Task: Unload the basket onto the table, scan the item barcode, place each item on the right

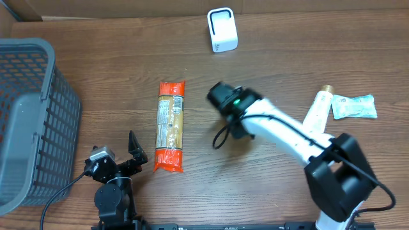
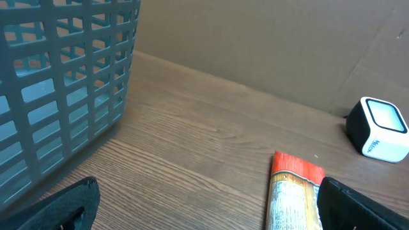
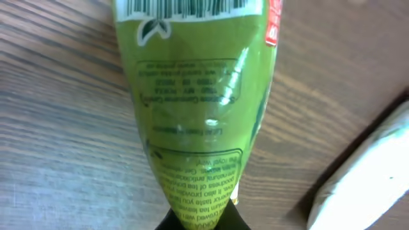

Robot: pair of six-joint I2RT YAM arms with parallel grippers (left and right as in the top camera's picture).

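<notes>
While the left gripper (image 1: 117,152) sat spread and empty at the near left edge, the right gripper (image 3: 195,220), mid-table, was pinching the near end of a green pouch (image 3: 192,115). The pouch's long axis ran straight out from the jaws, with its barcode (image 3: 192,7) at the far end, facing the wrist camera. The white scanner (image 1: 222,30) stood well beyond, at the far edge, much nearer the right gripper than the left.
</notes>
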